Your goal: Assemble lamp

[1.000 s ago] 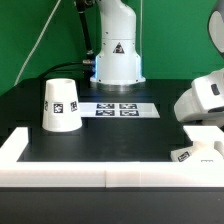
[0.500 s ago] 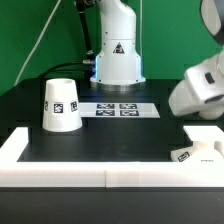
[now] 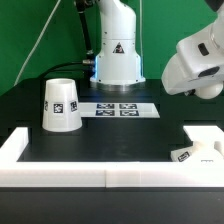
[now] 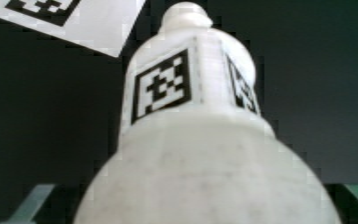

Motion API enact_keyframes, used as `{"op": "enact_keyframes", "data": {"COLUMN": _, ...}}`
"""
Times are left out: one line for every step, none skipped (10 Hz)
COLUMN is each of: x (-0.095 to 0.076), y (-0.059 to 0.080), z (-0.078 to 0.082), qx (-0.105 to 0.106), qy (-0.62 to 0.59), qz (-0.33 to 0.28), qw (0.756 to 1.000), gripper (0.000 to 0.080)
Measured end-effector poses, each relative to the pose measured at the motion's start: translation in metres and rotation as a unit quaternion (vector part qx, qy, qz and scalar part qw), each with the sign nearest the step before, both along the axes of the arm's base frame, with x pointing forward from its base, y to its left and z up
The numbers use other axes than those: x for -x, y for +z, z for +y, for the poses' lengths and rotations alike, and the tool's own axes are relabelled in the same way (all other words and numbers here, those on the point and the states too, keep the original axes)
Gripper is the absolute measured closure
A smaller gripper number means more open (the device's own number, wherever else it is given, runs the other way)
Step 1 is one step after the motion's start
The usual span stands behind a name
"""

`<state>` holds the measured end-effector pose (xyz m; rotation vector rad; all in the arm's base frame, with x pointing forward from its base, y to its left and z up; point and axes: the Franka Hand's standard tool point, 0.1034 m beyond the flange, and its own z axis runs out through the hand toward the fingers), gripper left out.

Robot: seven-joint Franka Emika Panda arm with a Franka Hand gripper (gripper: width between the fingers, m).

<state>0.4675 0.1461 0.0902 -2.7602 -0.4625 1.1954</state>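
From my end it's a robotics lab: green backdrop (image 3: 30, 40), black table (image 3: 110, 140) w/ the marker board (image 3: 120, 109), white robot base (image 3: 118, 55) at the back, tracking tags on the shade (image 3: 61, 104).

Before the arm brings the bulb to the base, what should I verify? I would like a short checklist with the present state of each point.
1. Bulb held in the jaws: ok. It fills the wrist view while the arm is high above the table; the contact itself is hidden.
2. Base lies flat at the exterior view's right front: ok.
3. Socket of the base free: cannot tell, too small.
4. Shade stands apart from the base, on the exterior view's left: ok.
5. Bulb lined up over the base: cannot tell.
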Motion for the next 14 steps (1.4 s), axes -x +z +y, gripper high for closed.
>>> {"op": "enact_keyframes", "data": {"x": -0.015, "y": -0.004, "z": 0.000, "qx": -0.009, "qy": -0.009, "qz": -0.057, "qw": 0.998, "gripper": 0.0223}}
{"op": "enact_keyframes", "data": {"x": -0.017, "y": 0.006, "z": -0.011, "qx": -0.025, "qy": 0.000, "qz": -0.073, "qw": 0.997, "gripper": 0.0223}}
{"op": "enact_keyframes", "data": {"x": -0.035, "y": 0.021, "z": -0.020, "qx": -0.035, "qy": -0.001, "qz": -0.108, "qw": 0.994, "gripper": 0.0223}}
{"op": "enact_keyframes", "data": {"x": -0.050, "y": 0.037, "z": -0.024, "qx": -0.041, "qy": -0.004, "qz": -0.150, "qw": 0.988, "gripper": 0.0223}}
{"op": "enact_keyframes", "data": {"x": -0.055, "y": 0.046, "z": -0.025, "qx": -0.042, "qy": -0.006, "qz": -0.181, "qw": 0.983, "gripper": 0.0223}}
{"op": "enact_keyframes", "data": {"x": -0.059, "y": 0.049, "z": -0.022, "qx": -0.046, "qy": -0.007, "qz": -0.208, "qw": 0.977, "gripper": 0.0222}}
{"op": "enact_keyframes", "data": {"x": -0.065, "y": 0.046, "z": -0.024, "qx": -0.051, "qy": -0.016, "qz": -0.252, "qw": 0.966, "gripper": 0.0222}}
{"op": "enact_keyframes", "data": {"x": -0.065, "y": 0.045, "z": -0.027, "qx": -0.052, "qy": -0.023, "qz": -0.284, "qw": 0.957, "gripper": 0.0222}}
{"op": "enact_keyframes", "data": {"x": -0.068, "y": 0.044, "z": -0.028, "qx": -0.053, "qy": -0.026, "qz": -0.313, "qw": 0.948, "gripper": 0.0222}}
{"op": "enact_keyframes", "data": {"x": -0.073, "y": 0.044, "z": -0.032, "qx": -0.058, "qy": -0.025, "qz": -0.353, "qw": 0.934, "gripper": 0.0222}}
{"op": "enact_keyframes", "data": {"x": -0.078, "y": 0.047, "z": -0.040, "qx": -0.069, "qy": -0.006, "qz": -0.385, "qw": 0.920, "gripper": 0.0222}}
{"op": "enact_keyframes", "data": {"x": -0.088, "y": 0.055, "z": -0.044, "qx": -0.071, "qy": -0.006, "qz": -0.412, "qw": 0.908, "gripper": 0.0222}}
{"op": "enact_keyframes", "data": {"x": -0.098, "y": 0.062, "z": -0.045, "qx": -0.073, "qy": -0.006, "qz": -0.446, "qw": 0.892, "gripper": 0.0222}}
{"op": "enact_keyframes", "data": {"x": -0.104, "y": 0.069, "z": -0.044, "qx": -0.072, "qy": -0.012, "qz": -0.467, "qw": 0.881, "gripper": 0.0222}}
